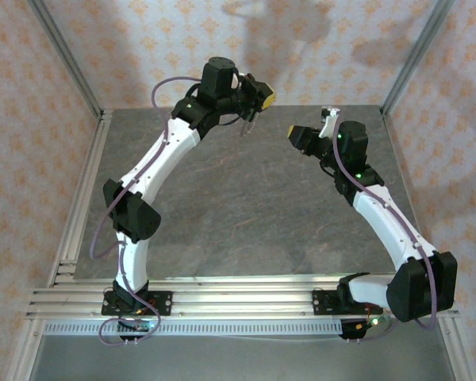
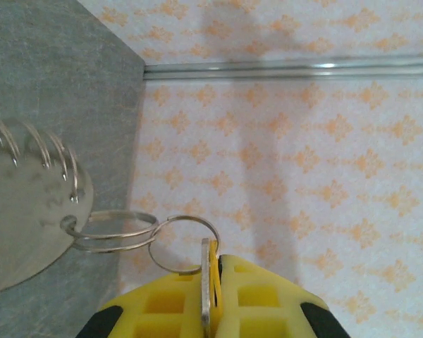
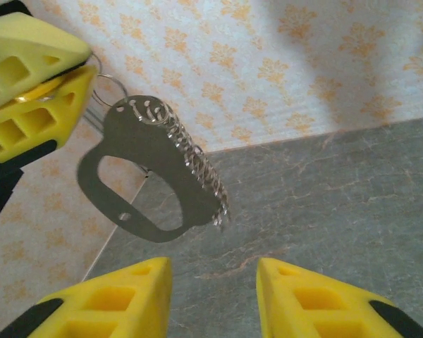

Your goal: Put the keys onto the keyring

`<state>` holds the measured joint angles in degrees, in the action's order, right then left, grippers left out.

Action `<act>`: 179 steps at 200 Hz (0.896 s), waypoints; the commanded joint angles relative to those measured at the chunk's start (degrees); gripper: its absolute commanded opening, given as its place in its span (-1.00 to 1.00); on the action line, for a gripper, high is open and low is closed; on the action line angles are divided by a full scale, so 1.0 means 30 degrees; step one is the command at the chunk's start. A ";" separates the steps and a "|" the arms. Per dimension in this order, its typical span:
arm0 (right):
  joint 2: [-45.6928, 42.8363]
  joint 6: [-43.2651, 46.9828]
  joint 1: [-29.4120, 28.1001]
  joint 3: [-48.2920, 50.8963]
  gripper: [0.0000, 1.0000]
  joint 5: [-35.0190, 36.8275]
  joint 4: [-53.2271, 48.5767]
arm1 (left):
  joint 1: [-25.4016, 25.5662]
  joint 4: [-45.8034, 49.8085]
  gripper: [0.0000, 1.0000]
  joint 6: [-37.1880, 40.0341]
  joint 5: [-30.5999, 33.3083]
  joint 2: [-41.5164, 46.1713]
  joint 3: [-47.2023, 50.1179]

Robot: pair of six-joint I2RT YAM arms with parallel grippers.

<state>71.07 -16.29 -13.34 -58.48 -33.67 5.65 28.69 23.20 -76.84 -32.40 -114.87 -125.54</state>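
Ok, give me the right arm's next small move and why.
Probably ease the open right gripper forward onto the ringed metal plate: it dangles free ahead of its fingers, hung from the key pinched in the left gripper.

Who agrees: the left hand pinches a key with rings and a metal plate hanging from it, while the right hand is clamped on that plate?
Wrong about the right hand: the right wrist view shows it open and clear of the metal plate. The left hand does pinch the key.
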 commanded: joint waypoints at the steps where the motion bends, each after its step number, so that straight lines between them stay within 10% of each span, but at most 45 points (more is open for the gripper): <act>1: -0.0049 0.0218 -0.0180 -0.0488 -0.23 -0.0836 0.1346 | 0.0381 -0.2159 -1.00 -0.2366 0.1479 0.1660 0.0894; 179: -0.0055 -0.0041 -0.2203 -0.0283 -0.14 0.0032 0.1341 | 0.0920 -0.5096 -1.00 -0.5610 0.5476 0.5604 0.8534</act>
<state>71.18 -16.32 -19.70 -58.48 -34.70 6.96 30.79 10.59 -93.60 -18.72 -102.00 -101.49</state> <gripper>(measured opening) 0.432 0.063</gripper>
